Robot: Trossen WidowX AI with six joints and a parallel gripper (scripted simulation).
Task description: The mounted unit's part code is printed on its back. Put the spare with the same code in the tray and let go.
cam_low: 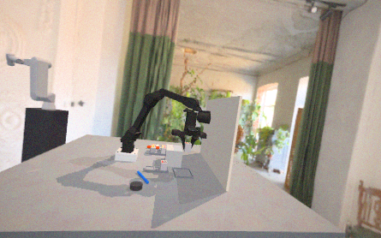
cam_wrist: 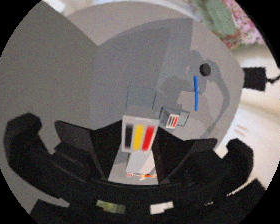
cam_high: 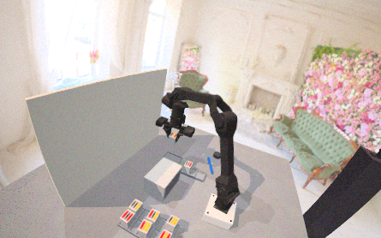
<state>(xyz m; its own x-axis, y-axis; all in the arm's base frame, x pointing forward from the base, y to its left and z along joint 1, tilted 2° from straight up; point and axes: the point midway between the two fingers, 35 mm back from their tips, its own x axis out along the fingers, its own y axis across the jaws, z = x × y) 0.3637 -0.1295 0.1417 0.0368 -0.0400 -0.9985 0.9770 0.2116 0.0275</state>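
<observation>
My gripper is shut on a pale block with black, yellow and red stripes. It holds the block high above the table, near the tall panel. A thin-outlined square, seemingly the tray, lies below, partly behind the grey box in the top view. A small block with red and dark stripes stands in a low holder beside the box; it may be the mounted unit. Several striped spares sit in the rack. I cannot tell which printed face is the mounted unit's back.
A grey box stands between the rack and the outlined square. A tall grey panel rises along one side. A blue stick and a black puck lie on the table.
</observation>
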